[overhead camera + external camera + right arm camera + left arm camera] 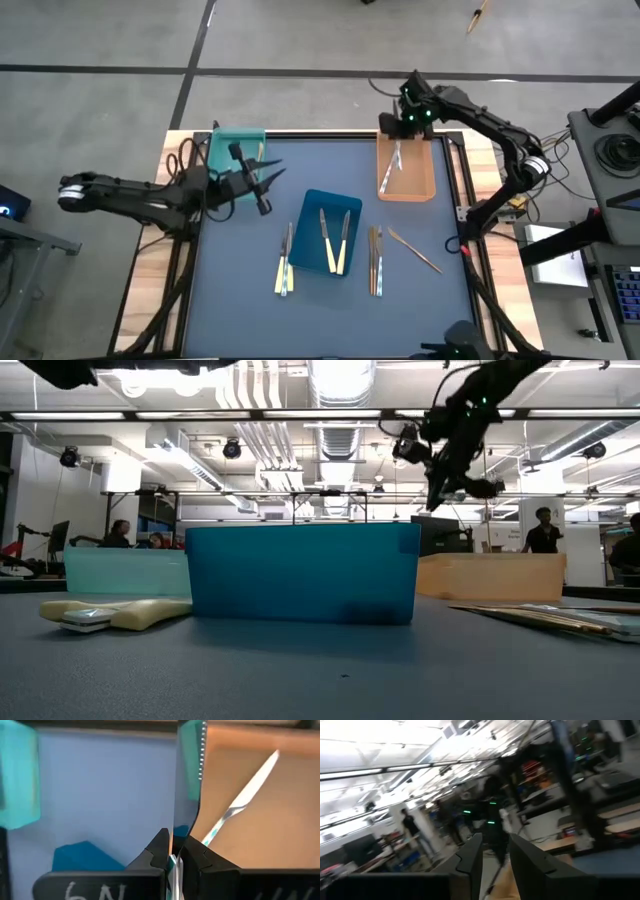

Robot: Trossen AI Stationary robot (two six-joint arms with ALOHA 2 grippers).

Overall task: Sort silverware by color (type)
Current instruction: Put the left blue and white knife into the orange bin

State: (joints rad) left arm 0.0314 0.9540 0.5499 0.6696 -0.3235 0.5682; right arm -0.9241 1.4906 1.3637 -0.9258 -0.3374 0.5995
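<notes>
High view: right gripper point(408, 118) over the orange tray point(420, 188) at the table's far right, likely to drop silverware there; left gripper point(262, 178) by the teal tray point(232, 142), jaws apart, empty.

Right wrist view: fingers pinched on a knife point(189, 775).

Overhead ceiling strip lights point(340, 415) illuminate the scene evenly; in the low view they glare white. The tabletop point(240, 300) in the high view is evenly lit, with only soft, short shadows beside the trays. The left wrist view is heavily motion-blurred, its background streaked. In the right wrist view the blue tray point(85, 855) is soft, out of focus.
</notes>
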